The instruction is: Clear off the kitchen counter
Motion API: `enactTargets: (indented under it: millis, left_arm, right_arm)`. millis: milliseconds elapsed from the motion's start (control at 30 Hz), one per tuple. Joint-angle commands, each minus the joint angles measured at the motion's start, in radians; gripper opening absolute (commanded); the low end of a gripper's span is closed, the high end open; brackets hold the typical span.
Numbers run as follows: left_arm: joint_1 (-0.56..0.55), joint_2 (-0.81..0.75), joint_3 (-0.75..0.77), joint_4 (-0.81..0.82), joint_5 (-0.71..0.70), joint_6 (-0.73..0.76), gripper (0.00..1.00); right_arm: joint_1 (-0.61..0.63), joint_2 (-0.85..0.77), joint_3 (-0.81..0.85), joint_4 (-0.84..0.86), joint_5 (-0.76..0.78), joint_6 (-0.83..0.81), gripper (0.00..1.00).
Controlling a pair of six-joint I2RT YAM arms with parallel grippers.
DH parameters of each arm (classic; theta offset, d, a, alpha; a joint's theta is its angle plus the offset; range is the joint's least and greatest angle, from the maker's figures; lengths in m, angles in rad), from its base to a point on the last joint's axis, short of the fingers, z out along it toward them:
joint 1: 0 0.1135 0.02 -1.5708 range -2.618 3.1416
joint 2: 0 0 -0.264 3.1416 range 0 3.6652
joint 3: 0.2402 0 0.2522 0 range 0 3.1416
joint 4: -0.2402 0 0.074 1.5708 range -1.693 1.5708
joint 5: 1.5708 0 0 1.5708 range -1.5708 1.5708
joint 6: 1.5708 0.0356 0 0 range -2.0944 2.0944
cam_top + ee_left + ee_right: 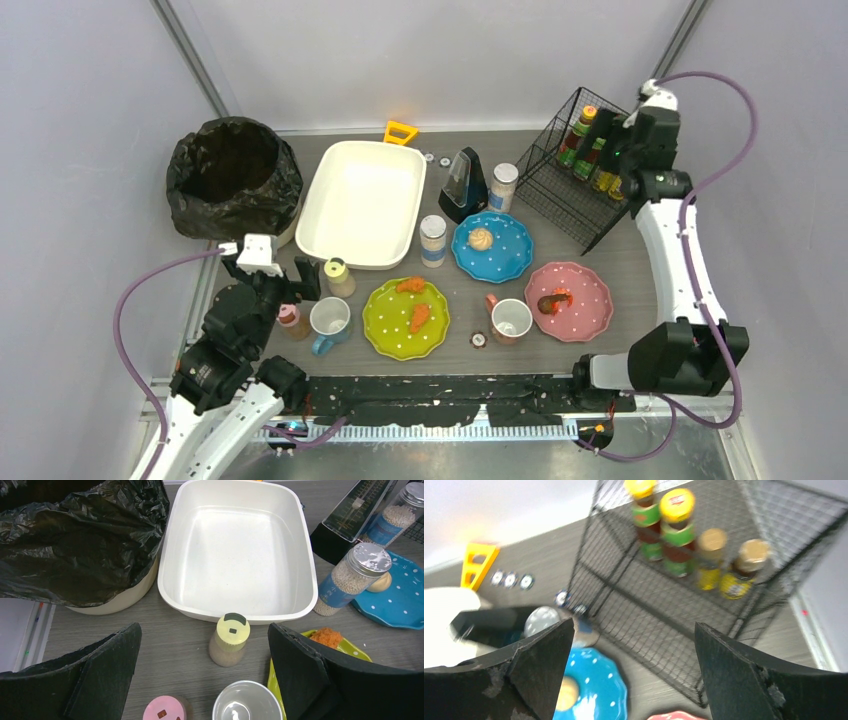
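Observation:
The kitchen counter (640,262) is a dark wood-grain tabletop carrying dishes and jars. My left gripper (296,286) is open and empty, raised over the front left. In the left wrist view (204,636) a yellow-lid shaker (229,640) stands between and beyond the fingers, with a pink-lid shaker (162,710) and a mug (246,702) nearer. My right gripper (628,165) is open and empty, raised by the wire rack (575,170). The right wrist view (634,630) shows the rack's bottles (677,530) and the blue plate (591,690).
A white tub (362,205) and a black-bagged bin (232,175) stand at back left. A green plate (406,318), blue plate (492,247) and pink plate (569,300) hold food. There are two mugs (511,320), two silver-lid jars (433,240) and a black metronome (465,185).

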Motion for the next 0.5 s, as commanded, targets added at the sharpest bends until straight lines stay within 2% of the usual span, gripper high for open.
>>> enactTargets:
  millis: [0, 200, 333, 467]
  left_arm:
    - [0.008, 0.016, 0.003, 0.035, 0.016, 0.0, 0.99]
    - [0.014, 0.031, 0.004, 0.033, 0.009, 0.0, 0.99]
    - [0.019, 0.037, 0.004, 0.034, 0.007, 0.0, 0.99]
    - [0.023, 0.047, 0.005, 0.034, 0.009, 0.0, 0.99]
  right_arm:
    - [0.108, -0.071, -0.095, 0.115, -0.082, -0.056, 0.95]
    - [0.258, -0.085, -0.241, 0.263, -0.186, -0.111, 0.96]
    - [0.326, -0.01, -0.221, 0.282, -0.215, -0.166, 0.98]
    - [0.383, 0.095, -0.162, 0.265, -0.16, -0.21, 0.98]
